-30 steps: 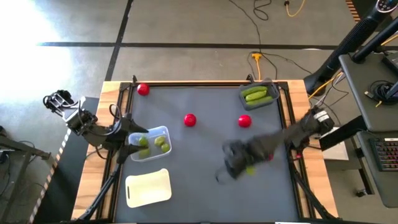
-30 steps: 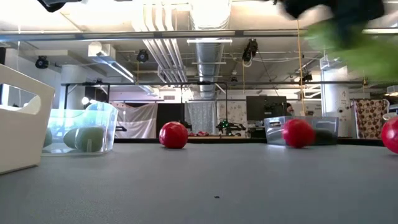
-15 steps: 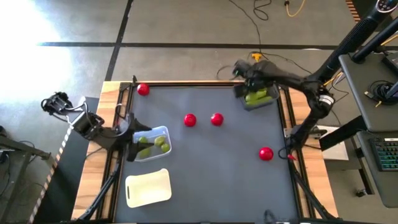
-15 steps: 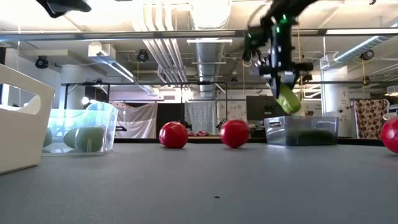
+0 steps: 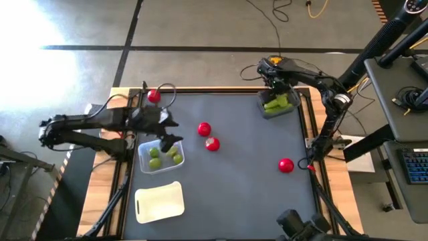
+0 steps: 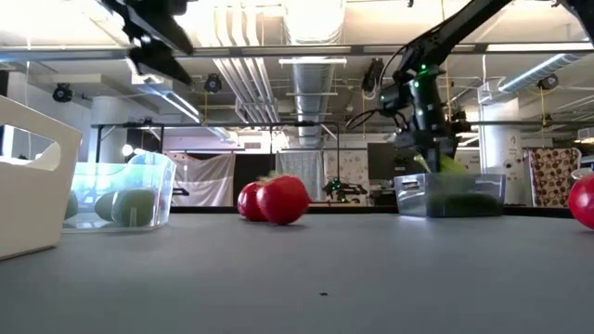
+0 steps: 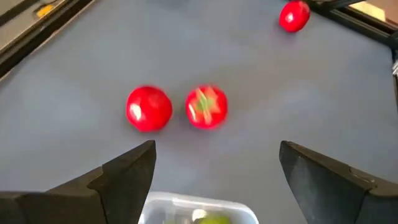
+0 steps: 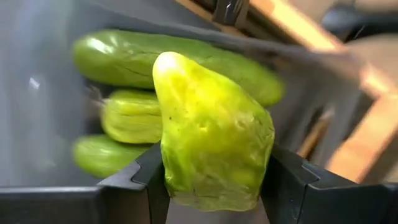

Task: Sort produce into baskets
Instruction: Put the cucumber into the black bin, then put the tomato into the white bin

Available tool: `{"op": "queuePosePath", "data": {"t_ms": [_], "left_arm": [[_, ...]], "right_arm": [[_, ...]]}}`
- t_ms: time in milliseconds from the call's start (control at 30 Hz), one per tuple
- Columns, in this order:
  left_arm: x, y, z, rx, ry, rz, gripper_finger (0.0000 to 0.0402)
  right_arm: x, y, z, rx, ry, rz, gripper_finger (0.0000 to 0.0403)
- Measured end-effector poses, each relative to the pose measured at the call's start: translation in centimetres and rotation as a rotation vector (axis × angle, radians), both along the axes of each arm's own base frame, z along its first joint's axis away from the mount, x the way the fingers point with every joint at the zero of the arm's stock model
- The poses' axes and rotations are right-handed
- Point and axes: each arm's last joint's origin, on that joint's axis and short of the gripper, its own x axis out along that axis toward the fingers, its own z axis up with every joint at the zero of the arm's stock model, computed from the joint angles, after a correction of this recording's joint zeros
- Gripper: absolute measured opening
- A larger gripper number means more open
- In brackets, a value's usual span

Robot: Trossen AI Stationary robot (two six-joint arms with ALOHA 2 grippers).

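— Where is the held cucumber (image 8: 214, 140) found relative to the right tool (image 5: 277, 86)?
— It is clamped between the closed fingers (image 8: 140, 186) of that tool, directly over the dark grey basket (image 5: 291, 111) at the table's (image 5: 234, 194) far right corner. Three more cucumbers (image 8: 134, 115) are seen lying lengthwise inside the basket, just beneath the held one.

— And the left tool (image 5: 166, 129)?
— Its fingers (image 7: 127, 171) are spread wide and nothing is gripped. It is held above the clear basket (image 5: 144, 161), where limes (image 5: 155, 163) are gathered. Two tomatoes (image 7: 149, 108) lie side by side on the table just beyond it, nearly touching; a third (image 5: 286, 165) is placed well apart near the right edge, and a fourth (image 5: 154, 96) at the far left corner.

— What is noted of shapes and surfaces?
— The held cucumber is glossy, yellow-green and blunt-ended. The tomatoes are smooth, round and shiny; one (image 7: 206, 107) carries a green star-shaped top. The clear basket is thin-walled with rounded corners. The cream-white basket (image 5: 159, 201) is matte and opaque. The table is covered in a dull grey mat.
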Motion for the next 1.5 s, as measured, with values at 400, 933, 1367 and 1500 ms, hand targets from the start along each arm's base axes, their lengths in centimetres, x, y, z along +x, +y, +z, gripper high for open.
{"op": "queuePosePath", "data": {"t_ms": [400,933,1367,1500], "left_arm": [[5.0,5.4,-3.6,0.057,0.062,-0.023,0.0325],[10.8,9.2,-11.2,0.122,0.307,-0.017,0.0356],[13.1,8.9,-15.4,0.122,0.332,-0.104,0.0366],[14.1,8.5,-16.3,0.135,0.305,-0.113,0.0366]], "right_arm": [[0.3,2.2,-1.9,0.303,0.307,1.177,0.0183],[2.2,4.2,3.0,0.039,0.369,1.040,0.0357],[1.6,10.6,10.1,-0.242,0.066,0.825,0.0368],[1.5,12.1,11.1,-0.279,0.007,0.810,0.0368]]}}
